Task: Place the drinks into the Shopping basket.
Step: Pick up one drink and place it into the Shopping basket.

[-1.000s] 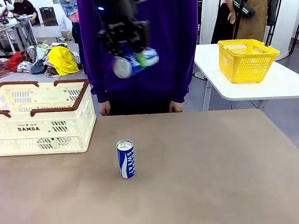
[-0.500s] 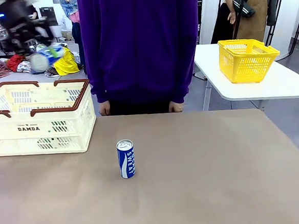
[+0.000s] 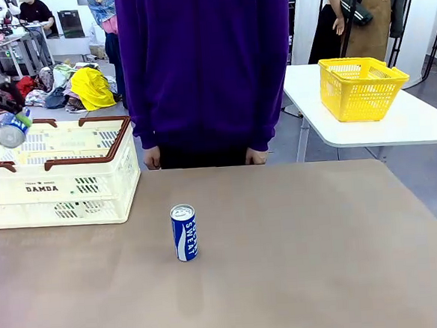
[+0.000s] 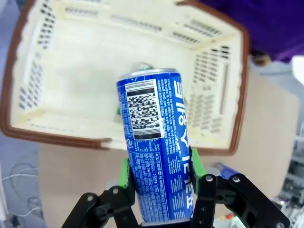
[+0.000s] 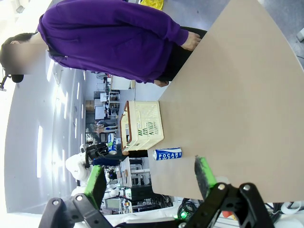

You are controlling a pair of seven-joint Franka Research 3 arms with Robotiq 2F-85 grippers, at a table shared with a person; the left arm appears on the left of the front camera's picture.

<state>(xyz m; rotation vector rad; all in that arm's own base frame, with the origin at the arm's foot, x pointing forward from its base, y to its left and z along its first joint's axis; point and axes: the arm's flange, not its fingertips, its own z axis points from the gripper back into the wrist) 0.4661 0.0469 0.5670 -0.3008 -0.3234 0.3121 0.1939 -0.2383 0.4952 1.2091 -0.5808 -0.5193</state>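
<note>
A blue drink can point(image 4: 154, 156) with white lettering is clamped between the green pads of my left gripper point(image 4: 159, 178), which is shut on it. It hangs over the cream-white Shopping basket point(image 4: 223, 95), whose inside lies below it. From the front, that gripper point(image 3: 17, 120) and its tilted can point(image 3: 9, 135) are over the left end of the basket point(image 3: 92, 180). A second blue can point(image 3: 183, 232) stands upright on the brown table, right of the basket. My right gripper point(image 5: 149, 178) is open, high above the table, with that can point(image 5: 167, 154) and the basket point(image 5: 142, 124) far off.
A person in a purple top point(image 3: 204, 67) stands at the table's far edge, hands down by the sides. A yellow mesh basket point(image 3: 362, 86) sits on a separate white table at the back right. The brown tabletop point(image 3: 322, 247) is bare to the right of the standing can.
My left gripper has carried the blue can leftward and downward, from in front of the person to above the basket's left end. The standing can has not moved.
</note>
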